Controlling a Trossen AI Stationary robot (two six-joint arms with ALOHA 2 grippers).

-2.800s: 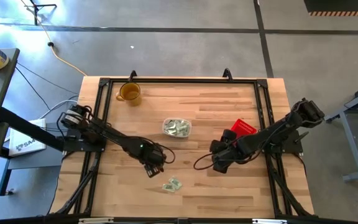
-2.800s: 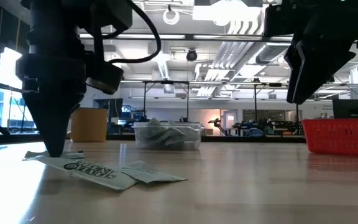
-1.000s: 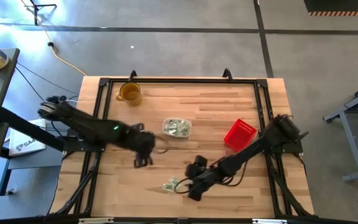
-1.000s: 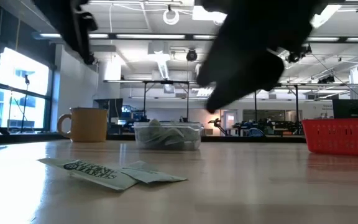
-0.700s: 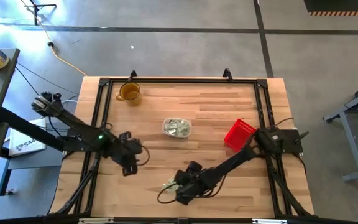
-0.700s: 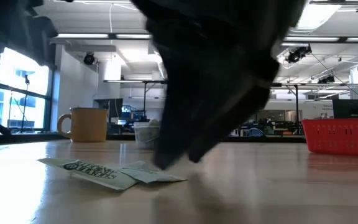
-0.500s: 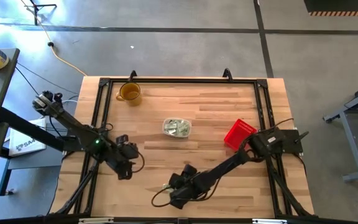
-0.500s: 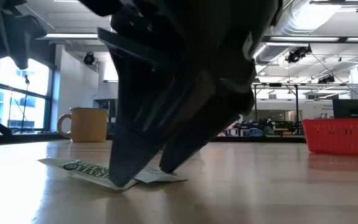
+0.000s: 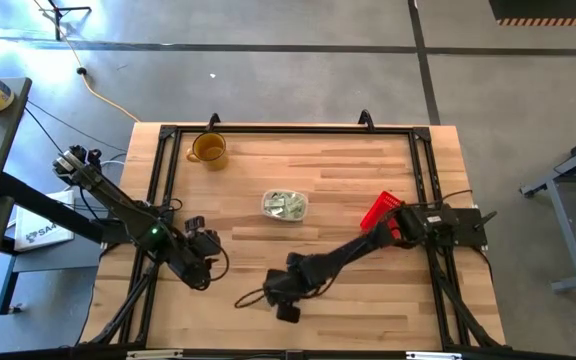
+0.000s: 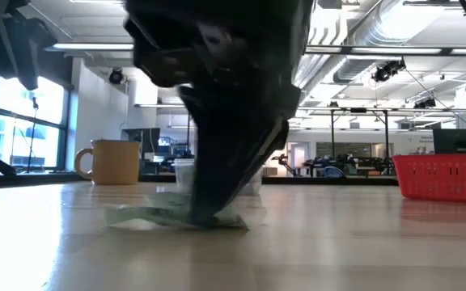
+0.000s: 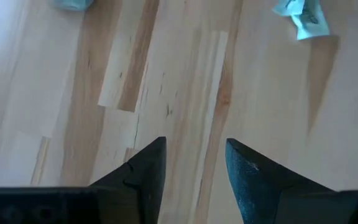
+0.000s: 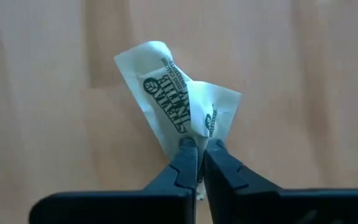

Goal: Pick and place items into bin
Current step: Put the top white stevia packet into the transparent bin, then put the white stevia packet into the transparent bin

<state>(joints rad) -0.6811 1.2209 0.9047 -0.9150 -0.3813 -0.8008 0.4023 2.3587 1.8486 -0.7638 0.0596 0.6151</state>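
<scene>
**Lighting and picture quality**

Even, bright overhead light. Low view: white ceiling strip lights (image 10: pixel 217 47) glare; large dark arm silhouette (image 10: pixel 233 105) backlit, motion-blurred. Left wrist view: pale wooden plank tabletop (image 11: pixel 185 93) soft, smeared. Right wrist view: printed crinkled white packet (image 12: pixel 179 118) sharp; faint shadows.

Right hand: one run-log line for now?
right hand shut on crinkled pale green-white packets | left hand open, empty | clear plastic bin waiting

High view: right gripper (image 9: pixel 286 300) covers packets underneath, none visible. Low view: right arm blocks most of bin (image 10: pixel 186 174), only left and right edges show; packets (image 10: pixel 148 217) smeared, count unclear. Left wrist view: blurred packet (image 11: pixel 303 15), another cut by edge. Bin contents (image 9: pixel 285 205) too small to count.
</scene>
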